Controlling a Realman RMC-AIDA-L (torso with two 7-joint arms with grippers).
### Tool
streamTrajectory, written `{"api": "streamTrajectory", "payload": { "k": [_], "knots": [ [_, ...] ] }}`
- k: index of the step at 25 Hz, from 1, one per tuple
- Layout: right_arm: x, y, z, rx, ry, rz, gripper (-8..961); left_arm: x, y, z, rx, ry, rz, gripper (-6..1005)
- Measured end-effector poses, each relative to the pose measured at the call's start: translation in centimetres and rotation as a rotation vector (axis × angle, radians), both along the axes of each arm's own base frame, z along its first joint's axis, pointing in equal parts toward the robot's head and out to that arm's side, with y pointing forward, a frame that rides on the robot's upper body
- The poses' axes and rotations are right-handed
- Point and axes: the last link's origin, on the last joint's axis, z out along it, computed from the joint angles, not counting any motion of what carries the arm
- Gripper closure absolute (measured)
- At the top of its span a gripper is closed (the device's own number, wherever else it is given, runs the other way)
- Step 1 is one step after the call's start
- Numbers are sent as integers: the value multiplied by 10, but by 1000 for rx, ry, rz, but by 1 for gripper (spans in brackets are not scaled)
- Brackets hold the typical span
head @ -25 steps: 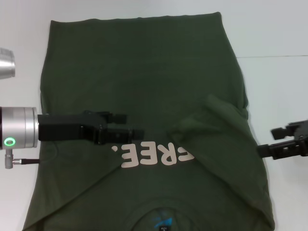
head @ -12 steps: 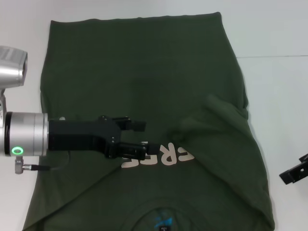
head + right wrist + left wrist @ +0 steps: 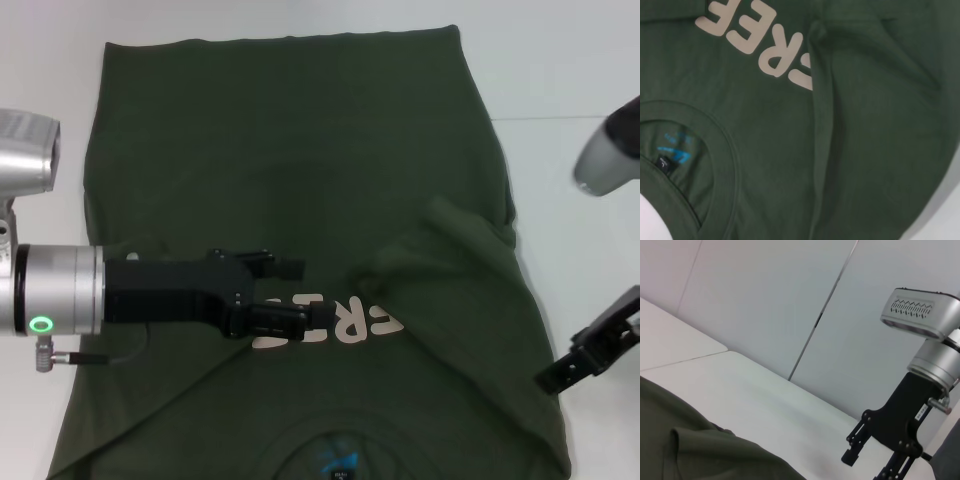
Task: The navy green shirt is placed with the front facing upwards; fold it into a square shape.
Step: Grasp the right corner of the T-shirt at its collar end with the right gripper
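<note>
The navy green shirt [image 3: 300, 150] lies face up on the white table [image 3: 580, 60], collar nearest me. Its pale "FREE!" letters [image 3: 350, 320] are partly covered by my left gripper. The blue label [image 3: 338, 462] shows inside the collar. The sleeve on the right is folded in over the chest [image 3: 440, 260]. My left gripper [image 3: 312, 292] hovers over the letters, fingers apart, holding nothing. My right gripper [image 3: 575, 365] is just off the shirt's near right edge. The right wrist view shows the letters [image 3: 760, 47], the collar [image 3: 715, 165] and the label [image 3: 672, 152].
A silver link of my right arm [image 3: 610, 150] hangs over the table at the right. The left wrist view shows bare table [image 3: 740, 385], a shirt fold [image 3: 700, 450] and my right arm [image 3: 900, 420] beyond it. A table seam [image 3: 570, 118] runs at the right.
My left gripper has slid right onto the letters and its fingers have stayed spread. My right gripper has dropped toward me to the shirt's near right edge; its silver link has come into view.
</note>
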Motion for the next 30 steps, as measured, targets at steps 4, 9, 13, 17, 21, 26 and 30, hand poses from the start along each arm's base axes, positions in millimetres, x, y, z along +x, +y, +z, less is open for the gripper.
{"api": "streamTrajectory", "payload": {
  "k": [4, 9, 13, 17, 21, 26, 30],
  "knots": [
    [-7, 1, -11, -20, 18, 35, 192, -2, 0, 0, -2, -4, 10, 48],
    [-14, 4, -16, -23, 15, 60, 184, -4, -1, 0, 3, -1, 19, 48],
    [-15, 3, -21, -36, -6, 79, 180, -5, -1, 0, 5, -2, 22, 48],
    [-13, 2, -26, -52, -40, 68, 183, -6, -1, 0, 7, -2, 26, 47],
    [-9, 2, -33, -74, -60, 45, 74, -6, 0, -1, 13, 0, 30, 47],
    [-5, 2, -41, -98, -72, 23, 87, -6, 1, -1, 20, 4, 34, 47],
    [-5, 2, -43, -98, -76, 23, 87, -6, 2, -2, 22, 8, 33, 47]
  ]
}}
